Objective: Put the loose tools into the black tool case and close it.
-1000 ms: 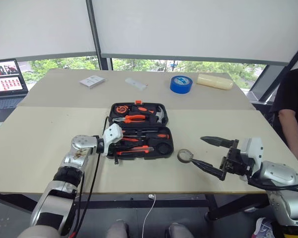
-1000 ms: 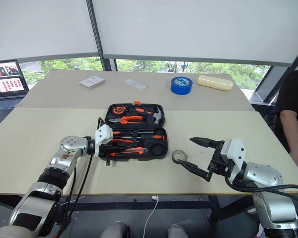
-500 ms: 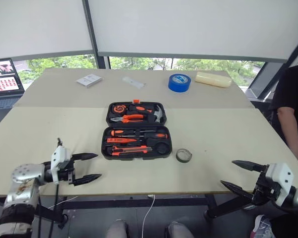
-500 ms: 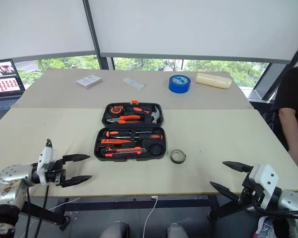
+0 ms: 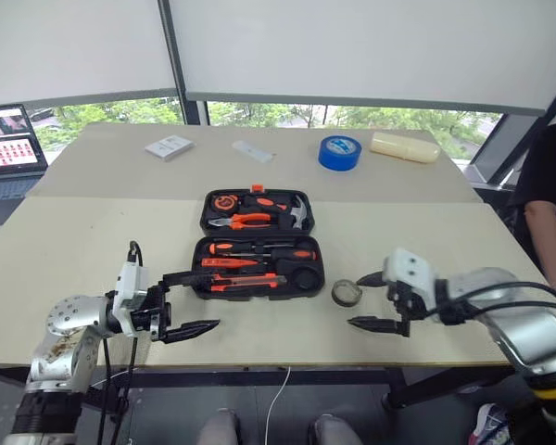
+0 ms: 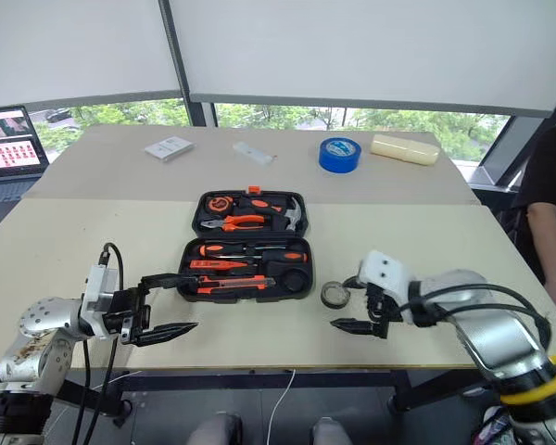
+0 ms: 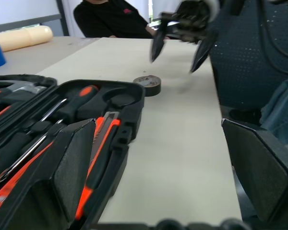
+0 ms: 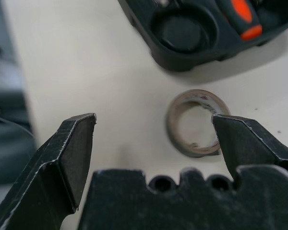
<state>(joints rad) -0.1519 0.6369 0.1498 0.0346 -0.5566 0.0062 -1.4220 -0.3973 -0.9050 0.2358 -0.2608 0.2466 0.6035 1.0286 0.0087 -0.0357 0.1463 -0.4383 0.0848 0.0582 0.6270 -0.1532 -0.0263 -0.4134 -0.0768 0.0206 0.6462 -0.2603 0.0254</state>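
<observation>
Both arms have moved since a moment ago: my left gripper (image 5: 187,301) has let go and pulled back from the case, and my right gripper (image 5: 369,301) has swung in beside the tape. Each one now has its two fingers spread wide, holding nothing.

Nearest me, the left gripper hangs over the table's front part, just in front of the case's near left corner. The right gripper points down at the small dark tape ring (image 5: 345,293), which lies flat on the table (image 5: 93,241), just beside the case's near right corner and not touching it.

Next comes the black tool case (image 5: 258,245), lying open, with the long screwdrivers (image 5: 259,251) and the utility knife (image 5: 246,279) in their slots. The round slot (image 8: 185,31) by the tape looks free.

I think the tape is the last loose thing. To grab it well, I should get one finger on each side of the ring, squeeze gently, lift, and drop it into that round slot. Then I can fold the lid shut.

Far back sit a blue tape roll (image 5: 338,152) and a small white box (image 5: 169,147).
</observation>
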